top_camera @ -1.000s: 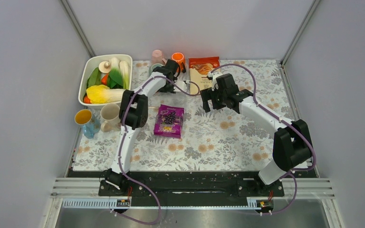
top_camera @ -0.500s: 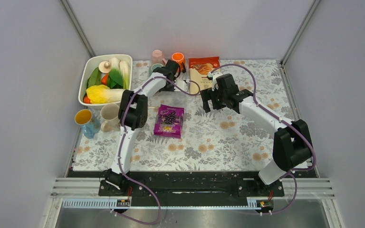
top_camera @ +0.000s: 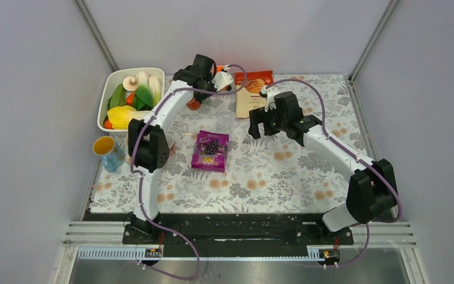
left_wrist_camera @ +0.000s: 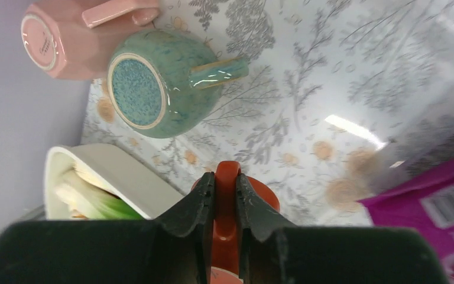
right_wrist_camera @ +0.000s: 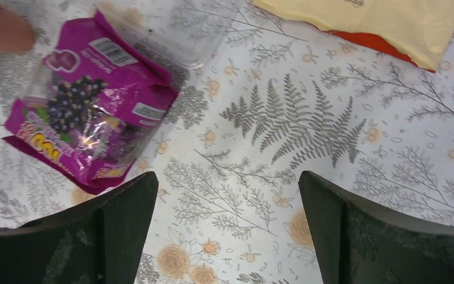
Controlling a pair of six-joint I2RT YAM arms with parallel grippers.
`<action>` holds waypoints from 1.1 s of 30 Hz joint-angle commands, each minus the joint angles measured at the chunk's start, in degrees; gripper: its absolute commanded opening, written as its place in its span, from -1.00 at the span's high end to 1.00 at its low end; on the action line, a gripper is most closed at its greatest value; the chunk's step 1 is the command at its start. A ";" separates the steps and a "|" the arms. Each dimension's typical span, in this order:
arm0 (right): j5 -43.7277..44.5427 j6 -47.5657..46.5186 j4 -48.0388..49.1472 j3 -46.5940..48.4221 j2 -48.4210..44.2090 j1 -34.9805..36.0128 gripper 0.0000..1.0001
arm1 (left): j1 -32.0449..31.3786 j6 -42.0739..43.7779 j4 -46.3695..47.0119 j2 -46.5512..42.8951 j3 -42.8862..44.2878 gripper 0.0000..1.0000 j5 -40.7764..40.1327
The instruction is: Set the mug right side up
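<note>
The orange mug (left_wrist_camera: 261, 199) hangs off the table, and my left gripper (left_wrist_camera: 227, 177) is shut on its handle, with the body just beyond the fingers. From above, the mug (top_camera: 193, 105) shows as an orange patch under the raised left arm, near the tub's right side. Which way its mouth faces I cannot tell. My right gripper (right_wrist_camera: 227, 183) hovers open over bare patterned cloth, nothing between its fingers; in the top view this gripper (top_camera: 259, 125) sits right of centre.
Under the left wrist a teal mug (left_wrist_camera: 159, 89) and a pink mug (left_wrist_camera: 71, 35) rest bottoms up. A white tub (top_camera: 107, 89) of vegetables stands back left. There are also a purple snack bag (top_camera: 210, 151), an orange chip bag (top_camera: 251, 89) and a blue cup (top_camera: 105, 148).
My left gripper has shut on the orange mug's handle and lifted it off the table. The right arm has barely shifted.
</note>
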 commanded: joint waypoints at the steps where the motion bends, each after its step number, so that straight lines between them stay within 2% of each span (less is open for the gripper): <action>1: -11.42 2.97 11.79 -3.11 -5.03 -0.13 -0.97 | -0.02 -15.71 -5.03 -5.63 4.59 1.00 7.50; 6: -22.30 12.25 31.16 -6.60 -5.75 0.00 -0.97 | -0.11 -24.26 -9.80 -10.27 6.09 1.00 19.64; 12: -28.11 27.17 53.81 -9.33 -1.08 0.37 -0.97 | -0.17 -31.05 -10.18 -16.32 5.00 1.00 33.62; 14: -29.10 30.40 57.11 -8.35 1.21 0.69 -0.97 | -0.17 -32.91 -10.16 -17.35 4.95 1.00 36.71; 18: -31.94 35.90 63.40 -6.88 4.52 1.52 -0.83 | -0.24 -36.32 -9.02 -18.90 4.56 1.00 40.87; 25: -36.15 44.91 74.01 -4.68 7.78 3.60 -0.59 | -0.88 -41.41 -5.74 -19.24 3.77 1.00 44.22; 27: -36.37 45.86 75.23 -4.02 8.49 4.20 -0.36 | -1.48 -43.03 -4.28 -19.32 2.74 1.00 44.79; 29: -36.57 45.88 75.29 -3.42 8.92 4.55 0.14 | -1.67 -44.41 -2.58 -19.56 1.47 1.00 45.38; 33: -34.65 40.77 72.84 -5.30 7.43 4.53 0.98 | -1.43 -45.17 -1.64 -20.54 -0.16 1.00 45.20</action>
